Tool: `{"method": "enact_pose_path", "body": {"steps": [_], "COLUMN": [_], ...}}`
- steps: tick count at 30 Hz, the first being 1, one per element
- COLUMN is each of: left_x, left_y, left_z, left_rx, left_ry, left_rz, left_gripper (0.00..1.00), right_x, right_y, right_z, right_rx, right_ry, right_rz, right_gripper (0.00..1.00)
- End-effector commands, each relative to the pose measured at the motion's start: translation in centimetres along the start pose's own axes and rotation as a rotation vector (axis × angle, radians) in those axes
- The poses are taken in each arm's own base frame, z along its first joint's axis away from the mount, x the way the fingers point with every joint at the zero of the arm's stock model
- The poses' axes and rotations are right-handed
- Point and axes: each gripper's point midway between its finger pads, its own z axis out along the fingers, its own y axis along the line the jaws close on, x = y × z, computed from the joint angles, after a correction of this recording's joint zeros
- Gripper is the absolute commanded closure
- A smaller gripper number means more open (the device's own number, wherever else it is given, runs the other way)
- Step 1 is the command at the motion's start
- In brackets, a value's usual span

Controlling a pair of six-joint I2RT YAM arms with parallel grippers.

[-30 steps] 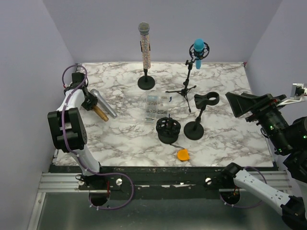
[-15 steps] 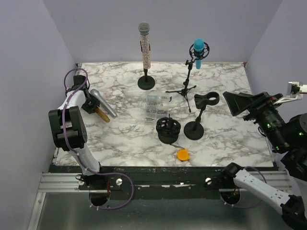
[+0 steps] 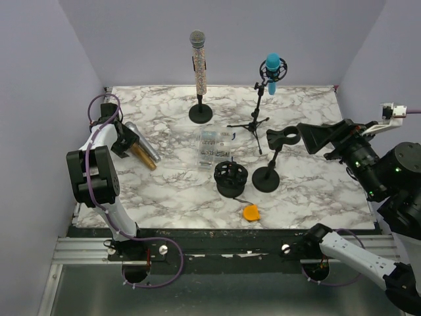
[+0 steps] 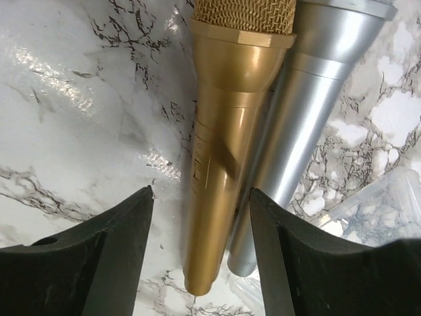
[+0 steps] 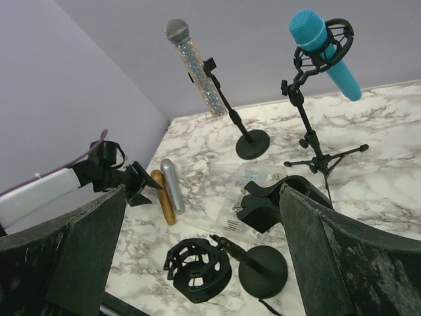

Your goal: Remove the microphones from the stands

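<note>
A glitter microphone [image 3: 198,59] stands upright in a round-base stand [image 3: 200,113] at the back; it also shows in the right wrist view [image 5: 194,62]. A blue microphone [image 3: 272,69] sits in a shock mount on a tripod stand [image 3: 253,124]. A gold microphone [image 3: 142,156] and a silver microphone [image 3: 143,143] lie side by side on the table at the left. My left gripper [image 3: 122,139] is open at their near end; the gold microphone [image 4: 223,164] lies between the fingers with gaps on both sides. My right gripper [image 3: 314,138] is open and empty, raised at the right beside an empty clip stand [image 3: 283,138].
A clear plastic bag of small parts [image 3: 214,146] lies mid-table. A loose black shock mount [image 3: 231,179] and the clip stand's round base [image 3: 266,179] sit in front of it. A small orange object [image 3: 250,212] lies near the front edge. Purple walls enclose the table.
My right gripper has moved left, toward the empty clip stand. My left gripper has opened wider at the gold microphone, which has shifted slightly to lie along the silver one.
</note>
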Motion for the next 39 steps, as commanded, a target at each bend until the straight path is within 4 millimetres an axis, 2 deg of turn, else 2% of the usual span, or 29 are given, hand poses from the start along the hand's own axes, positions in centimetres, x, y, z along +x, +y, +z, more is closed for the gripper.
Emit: {"method": "enact_pose_path", "body": {"steps": [1,7,13,19,22,24,28,32,36,39], "left_x": [0.3,-0.4,-1.4,-1.5,-0.8,0.0,1.9,5.0,6.7,7.7], "left_y": [-1.0,-2.0,-3.1,-5.7,-7.3,-8.4,-10.5,-13.0,-13.7,-14.0], "left_z": [-0.9,-4.4,-9.2,-13.6,-15.6,-16.9,-19.3,-22.9,-26.7,-28.3], "left_rx": [0.055,0.131,0.238,0.342,0.413,0.446,0.536,0.759,0.938,0.988], "left_ry": [0.031,-0.029,-0.134,-0.231,-0.261,-0.272,-0.279,-0.261,-0.301,-0.318], "left_rz": [-0.017,-0.013,0.009,0.119,0.188,0.245,0.353,0.469,0.530,0.579], "left_gripper": [0.40,0.35,0.31,0.31,0.30,0.30,0.30,0.26,0.13,0.10], "right_x": [2.1,5.5,8.1,8.7,9.3,9.9,11.3,11.6,10.5,10.4], "right_y": [-0.7,-2.2,-2.5,-1.6,-1.5,-2.1,-3.5,-3.4,-3.8,-4.5], "right_z": [0.6,1.6,2.1,3.7,4.9,5.6,6.1,5.9,5.7,5.9], "right_rx": [0.026,0.072,0.060,0.034,0.048,0.087,0.173,0.168,0.209,0.248], "right_ry": [0.103,0.255,0.409,0.473,0.497,0.522,0.576,0.582,0.554,0.547], "right_rz": [-0.094,-0.206,-0.303,-0.335,-0.338,-0.340,-0.341,-0.318,-0.323,-0.335], "right_gripper": [0.00,0.00,0.09,0.30,0.40,0.48,0.58,0.60,0.59,0.58]}}
